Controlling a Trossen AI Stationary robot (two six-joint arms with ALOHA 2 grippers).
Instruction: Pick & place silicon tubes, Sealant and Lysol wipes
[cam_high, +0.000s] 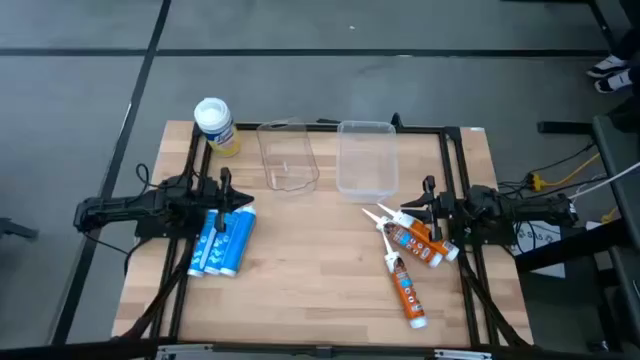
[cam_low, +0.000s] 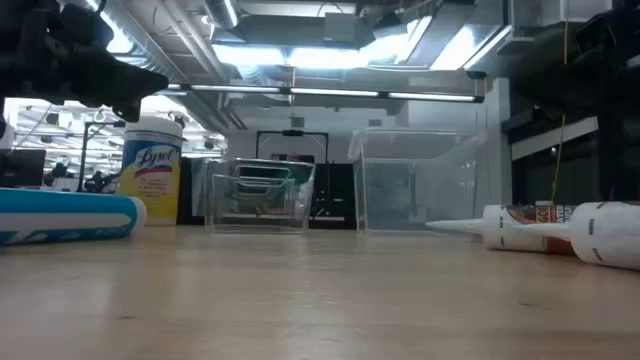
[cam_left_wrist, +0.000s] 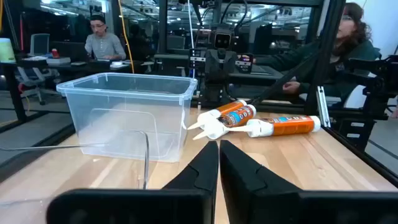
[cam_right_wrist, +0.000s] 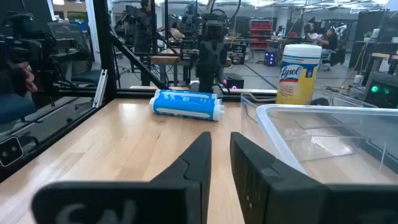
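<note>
The left gripper (cam_high: 238, 197) is hovering at the table's (cam_high: 320, 290) left side with its fingers (cam_left_wrist: 202, 168) pressed together, gripping nothing — the blue tubes (cam_high: 222, 241) are lying just beside it on the wood. Behind them, at the back left corner, the Lysol wipes (cam_high: 215, 124) canister is standing upright, yellow with a white lid. Toward the middle, two clear bins are sitting side by side near the back edge: the smaller bin (cam_high: 288, 155) and, to its right, the larger bin (cam_high: 366, 157). Farther right, the orange sealant tubes (cam_high: 410, 260) are lying loosely clustered on the wood. The right gripper (cam_high: 425, 208) is waiting just beside them — its fingers (cam_right_wrist: 196, 163) are standing a narrow gap apart, with nothing between.
</note>
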